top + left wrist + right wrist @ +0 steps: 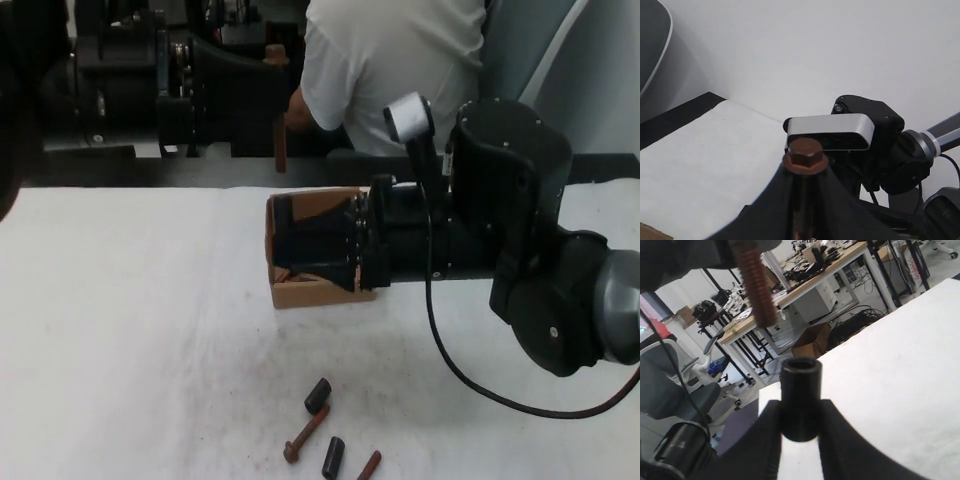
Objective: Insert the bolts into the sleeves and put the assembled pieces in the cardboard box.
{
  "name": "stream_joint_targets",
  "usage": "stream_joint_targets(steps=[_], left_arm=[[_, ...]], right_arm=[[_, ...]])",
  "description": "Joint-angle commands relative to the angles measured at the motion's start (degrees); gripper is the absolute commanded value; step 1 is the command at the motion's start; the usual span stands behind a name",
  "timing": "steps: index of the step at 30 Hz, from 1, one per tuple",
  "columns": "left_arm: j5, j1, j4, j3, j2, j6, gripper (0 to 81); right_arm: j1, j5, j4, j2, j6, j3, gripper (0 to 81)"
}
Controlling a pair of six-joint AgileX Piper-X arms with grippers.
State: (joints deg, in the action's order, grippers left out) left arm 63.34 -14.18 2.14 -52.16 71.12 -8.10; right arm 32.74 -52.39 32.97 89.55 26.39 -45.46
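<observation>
My left gripper [805, 176] is shut on a rusty bolt [805, 156], hex head pointing away from the fingers. In the right wrist view my right gripper [800, 416] is shut on a black sleeve [800, 390] whose open mouth faces outward. The bolt's threaded shank [755, 282] hangs a short way off that mouth, apart from it and a little to one side. In the high view my right arm stretches leftward, its gripper [315, 240] in front of the cardboard box [300, 293] at mid-bench.
Two loose black sleeves [318, 395] [333, 457] and two loose bolts [305, 435] [369, 465] lie on the white bench near its front edge. A person in a white shirt [390, 60] stands behind the bench. The bench's left half is bare.
</observation>
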Motion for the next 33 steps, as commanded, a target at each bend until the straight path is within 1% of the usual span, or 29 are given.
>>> stream_joint_targets(steps=[1,5,10,13,17,19,21,24,30,33], left_arm=[[1.0,-0.1,0.6,-0.7,-0.1,0.0,0.2],[1.8,-0.1,0.6,-0.7,-0.1,0.0,0.2],[2.3,-0.1,0.9,-0.7,-0.1,0.0,0.2],[2.3,-0.1,2.0,-0.7,-0.1,-0.3,0.2],[2.3,-0.1,5.4,-0.9,-0.1,-2.7,0.2],[2.3,-0.1,6.5,-1.1,-0.1,-3.1,0.2],[2.3,-0.1,6.6,-1.2,-0.1,-3.1,0.2],[2.3,-0.1,6.5,-1.2,-0.1,-2.7,0.2],[2.3,-0.1,6.3,-1.1,0.9,-2.1,0.2],[2.3,-0.1,6.3,-1.1,1.3,-2.1,0.2]], right_arm=[[-0.3,1.6,0.7,-0.2,-2.2,0.0,0.8],[-0.3,6.3,0.7,-0.2,-5.1,0.0,0.8],[-0.3,8.6,0.3,-0.2,-8.0,0.0,0.8],[0.5,12.3,-2.0,-0.1,-13.4,0.0,0.8],[1.3,15.4,-10.1,-0.1,-23.6,0.0,0.8],[1.5,18.0,-12.9,-0.1,-26.4,0.0,0.8],[1.6,19.5,-13.2,-0.1,-26.4,0.0,0.8],[1.6,19.5,-10.2,-0.1,-26.4,0.0,0.8],[1.6,19.9,-1.9,-0.1,-22.9,0.0,0.8],[1.7,20.0,-0.6,-0.1,-22.1,-0.1,0.8]])
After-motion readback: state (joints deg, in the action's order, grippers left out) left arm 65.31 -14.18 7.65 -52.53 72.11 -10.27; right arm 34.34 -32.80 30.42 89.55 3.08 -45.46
